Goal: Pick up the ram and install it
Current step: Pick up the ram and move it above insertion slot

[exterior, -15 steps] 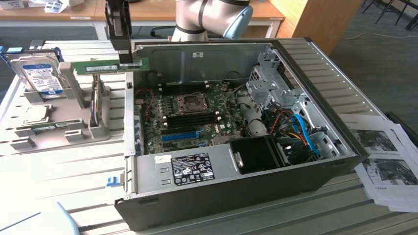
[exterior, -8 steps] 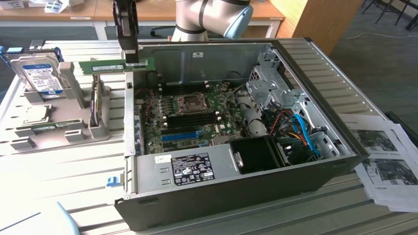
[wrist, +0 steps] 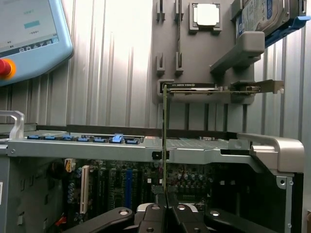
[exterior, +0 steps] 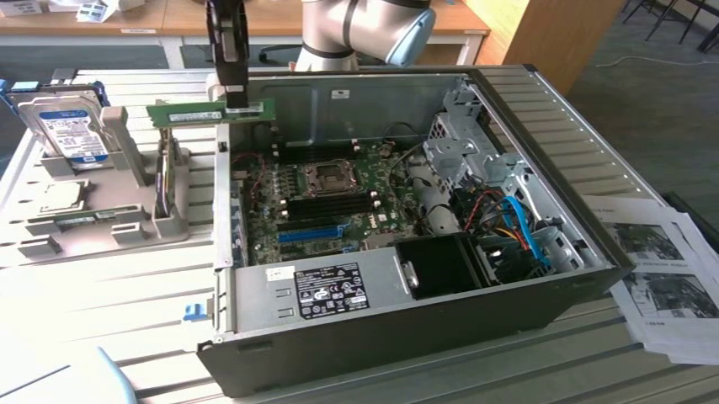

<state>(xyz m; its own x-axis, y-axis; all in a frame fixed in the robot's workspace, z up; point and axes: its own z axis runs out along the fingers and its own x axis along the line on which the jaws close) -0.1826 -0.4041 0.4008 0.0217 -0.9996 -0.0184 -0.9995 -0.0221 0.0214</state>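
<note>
An open computer case lay on its side on the slatted table. Inside the case, a motherboard covered the floor, with a long blue slot on it. A silver power supply with a white label sat at the case's near end in the exterior view. A black fan stood just beside it, with blue cables near the fan. Outside the case, on the exterior view's left, a grey holder carried an upright hard drive and a flat processor chip. Printed papers lay to the case's other side. A pale-blue screen unit with a red button lay outside the case.
</note>
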